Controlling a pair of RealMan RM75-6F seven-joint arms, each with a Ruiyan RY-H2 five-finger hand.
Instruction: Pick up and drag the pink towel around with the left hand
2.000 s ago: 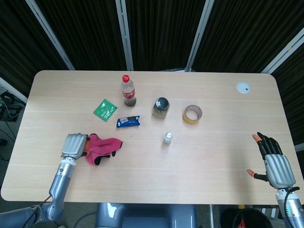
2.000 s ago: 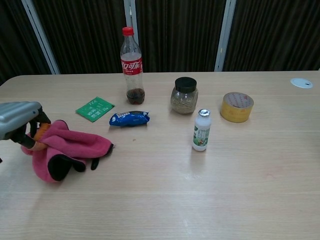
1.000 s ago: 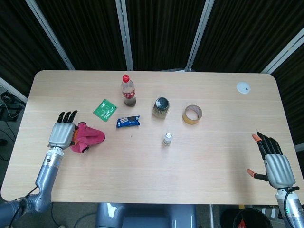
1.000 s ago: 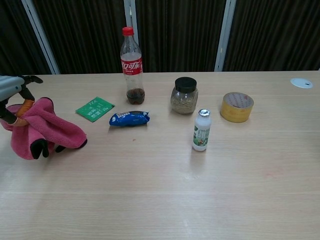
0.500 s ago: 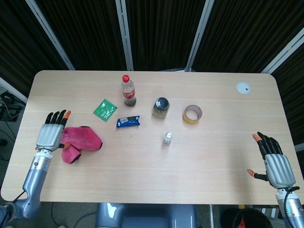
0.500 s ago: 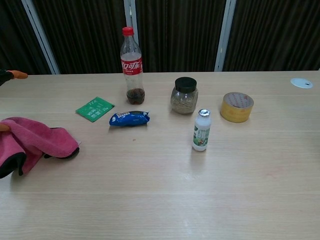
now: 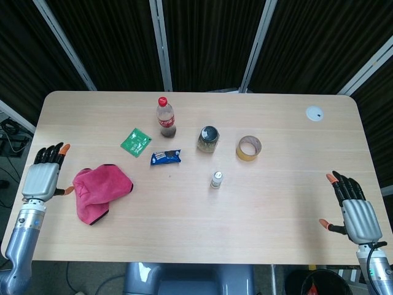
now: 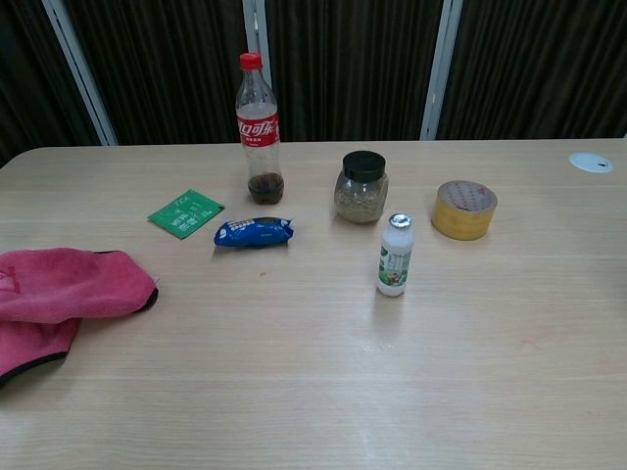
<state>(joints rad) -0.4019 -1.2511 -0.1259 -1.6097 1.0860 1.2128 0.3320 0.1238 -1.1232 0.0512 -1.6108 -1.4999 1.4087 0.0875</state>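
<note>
Since the earlier frames, the left hand (image 7: 40, 179) had released the pink towel (image 7: 100, 191) and withdrawn toward the table's left edge; the towel, previously bunched in that hand, now lay flat on the table (image 7: 276, 209).

The table carried all objects. The pink towel lay near the left front corner, folded over itself, with a dark trim visible along its edge. In the head view its long axis ran diagonally, from the lower left near the front edge up toward the right, where its wider end pointed at the table's middle. The chest view showed only its right part, cut off by the left frame border, as two stacked layers.

The left hand appeared only in the head view: fingers spread and extended, holding nothing, just beside the towel's left edge; whether a fingertip touched the cloth could not be determined. The right hand (image 7: 356, 212) also appeared only in the head view, at the right front corner, fingers apart and empty, well apart from every object.

The cola bottle (image 8: 260, 129) stood upright behind the other items, with a little dark liquid at its bottom, legible only in the chest view. The glass jar (image 8: 361, 187) with a black lid stood to its right, then the tape roll (image 8: 464, 209). The small white bottle (image 8: 394, 255) stood in front of the jar. The blue packet (image 8: 254, 232) lay in front of the cola bottle, the green sachet (image 8: 185, 212) to its left. A white disc (image 7: 315, 113) sat near the far right corner.
</note>
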